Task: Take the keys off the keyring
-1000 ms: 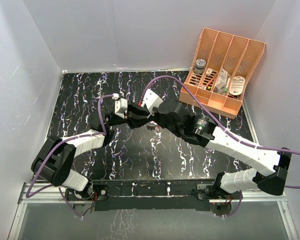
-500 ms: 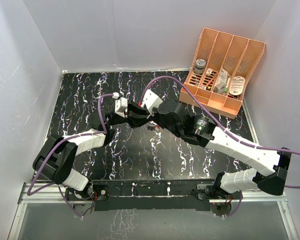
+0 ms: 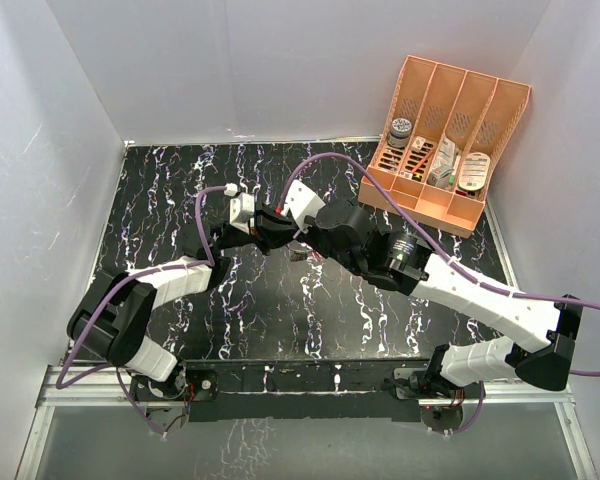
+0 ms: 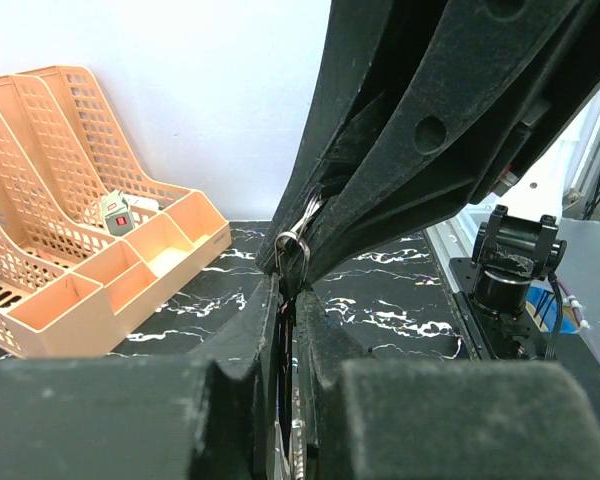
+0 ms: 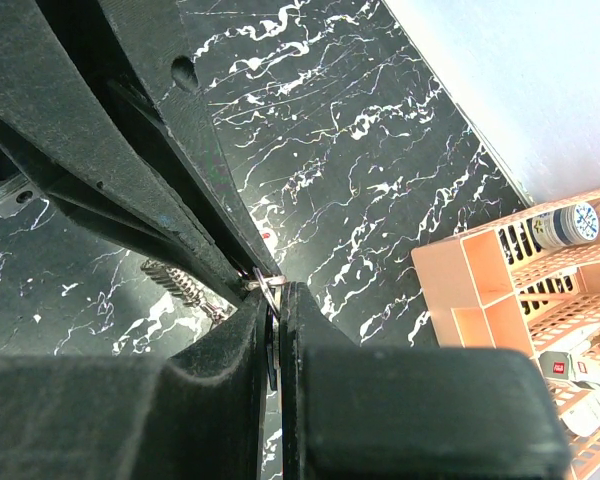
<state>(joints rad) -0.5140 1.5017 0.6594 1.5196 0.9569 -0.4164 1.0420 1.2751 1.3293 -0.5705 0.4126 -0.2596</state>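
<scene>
Left arm (image 3: 165,280): white shell links, black joint housings, bulky black shoulder. Right arm (image 3: 480,295): same white-and-black build. Round motor cap (image 3: 408,250) with silvery ring sits ahead of forearm. Purple cable (image 3: 202,225) runs along each arm, left one ending in white connector (image 3: 230,190). White block behind each gripper body. Left gripper (image 4: 290,290): matt black fingers (image 4: 400,420), grainy, dusty surface. Right gripper (image 5: 275,290): same matt black. Fingers long, tapered, ribbed, small round hole in side.

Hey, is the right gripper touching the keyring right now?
Touching. The right wrist view shows the keyring pinched at the tips of the right gripper, whose fingers are shut on the wire with a small gap between them.
</scene>
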